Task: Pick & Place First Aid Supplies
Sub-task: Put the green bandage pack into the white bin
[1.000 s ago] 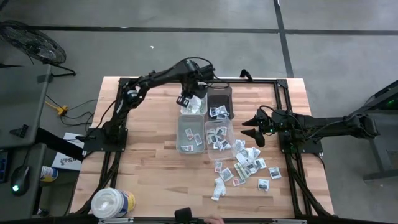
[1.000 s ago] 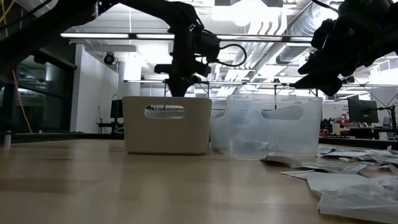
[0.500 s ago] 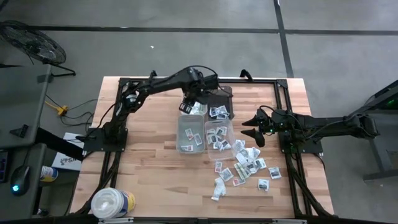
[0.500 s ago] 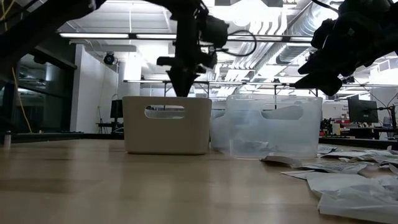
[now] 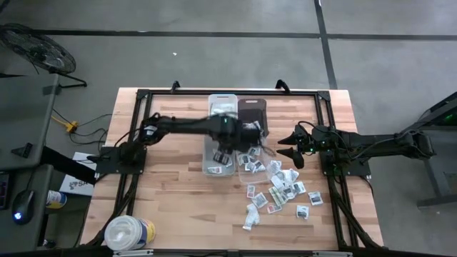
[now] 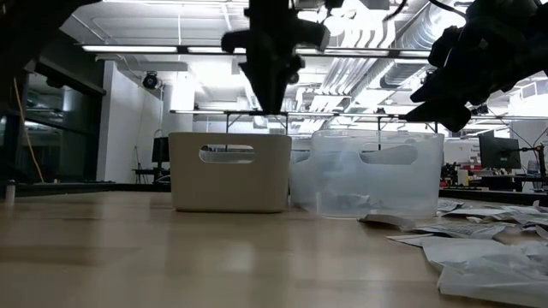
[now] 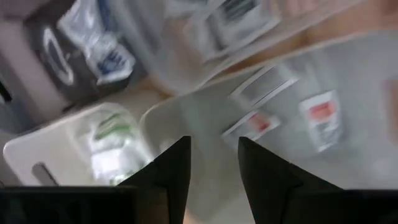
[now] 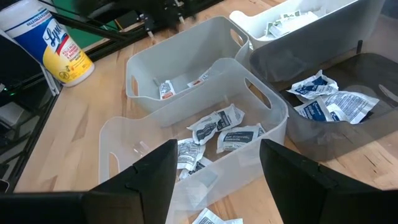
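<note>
The first aid supplies are small flat packets. Many lie loose on the wood (image 5: pixel 282 189) at the near right, and others lie in four small bins. My left gripper (image 5: pixel 227 146) (image 7: pixel 214 143) hangs open, pointing down, over the near-left clear bin (image 5: pixel 218 163), which holds a few red-printed packets (image 7: pixel 318 118). Nothing is between its fingers. The white bin (image 5: pixel 223 107) holds greenish packets (image 7: pixel 112 142). My right gripper (image 5: pixel 289 151) (image 8: pixel 217 149) waits open at the table's right, beside the near-right clear bin (image 8: pixel 193 146).
A dark bin (image 5: pixel 251 111) with blue-printed packets (image 8: pixel 329 102) stands at the far right of the bin group. A big white tub (image 5: pixel 128 232) stands at the table's near left corner. Black frame rails (image 5: pixel 214 93) run around the work area.
My left gripper has swung from above the far white bin toward the table's near edge and a little to the right. It now hangs over the near-left clear bin and still points down.
</note>
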Tool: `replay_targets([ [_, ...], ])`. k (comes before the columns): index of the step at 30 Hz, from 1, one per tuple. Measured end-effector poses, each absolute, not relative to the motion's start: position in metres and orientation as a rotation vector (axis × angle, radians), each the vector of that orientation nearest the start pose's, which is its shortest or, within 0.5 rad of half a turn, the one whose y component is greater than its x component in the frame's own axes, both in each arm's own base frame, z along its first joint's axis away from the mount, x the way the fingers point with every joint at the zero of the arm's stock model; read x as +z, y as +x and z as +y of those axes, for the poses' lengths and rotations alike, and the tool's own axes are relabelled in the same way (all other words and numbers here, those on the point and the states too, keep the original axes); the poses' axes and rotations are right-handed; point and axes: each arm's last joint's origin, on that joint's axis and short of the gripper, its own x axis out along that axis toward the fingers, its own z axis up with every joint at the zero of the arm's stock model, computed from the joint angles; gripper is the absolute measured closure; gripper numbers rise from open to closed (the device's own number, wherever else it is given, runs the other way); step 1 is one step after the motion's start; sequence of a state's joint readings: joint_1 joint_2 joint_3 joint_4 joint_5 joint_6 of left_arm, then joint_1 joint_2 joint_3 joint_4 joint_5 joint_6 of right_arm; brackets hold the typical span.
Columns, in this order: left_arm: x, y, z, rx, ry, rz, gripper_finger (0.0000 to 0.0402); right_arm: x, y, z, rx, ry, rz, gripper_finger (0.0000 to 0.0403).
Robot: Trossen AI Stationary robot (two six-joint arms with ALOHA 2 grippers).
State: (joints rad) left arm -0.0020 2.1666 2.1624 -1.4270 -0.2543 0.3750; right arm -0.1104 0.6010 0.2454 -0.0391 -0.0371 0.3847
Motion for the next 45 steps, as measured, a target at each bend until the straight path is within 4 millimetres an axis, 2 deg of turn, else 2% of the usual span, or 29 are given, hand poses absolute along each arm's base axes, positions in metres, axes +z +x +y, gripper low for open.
replay_targets([
  [11, 0.277, 0.441, -0.091, -0.207, 0.529, 1.236, 0.0269, 0.186, 0.141, -0.015, -0.148, 0.408, 0.376, 0.0181],
  [19, 0.256, 0.453, -0.146, -0.334, 0.534, 1.102, 0.0264, 0.186, 0.141, -0.015, -0.148, 0.408, 0.377, 0.0181],
  [22, 0.245, 0.454, -0.160, -0.393, 0.502, 1.106, 0.0248, 0.186, 0.141, -0.015, -0.148, 0.409, 0.374, 0.0181],
  [27, 0.221, 0.464, -0.183, -0.544, 0.415, 1.051, 0.0195, 0.186, 0.141, -0.015, -0.149, 0.409, 0.380, 0.0181],
  [31, 0.206, 0.468, -0.195, -0.579, 0.410, 1.036, 0.0165, 0.186, 0.142, -0.015, -0.149, 0.409, 0.382, 0.0181],
  [35, 0.191, 0.470, -0.205, -0.583, 0.418, 1.037, 0.0161, 0.185, 0.142, -0.015, -0.149, 0.409, 0.385, 0.0181],
  [45, 0.187, 0.470, -0.216, -0.490, 0.377, 1.021, 0.0160, 0.185, 0.143, -0.015, -0.150, 0.409, 0.387, 0.0181],
])
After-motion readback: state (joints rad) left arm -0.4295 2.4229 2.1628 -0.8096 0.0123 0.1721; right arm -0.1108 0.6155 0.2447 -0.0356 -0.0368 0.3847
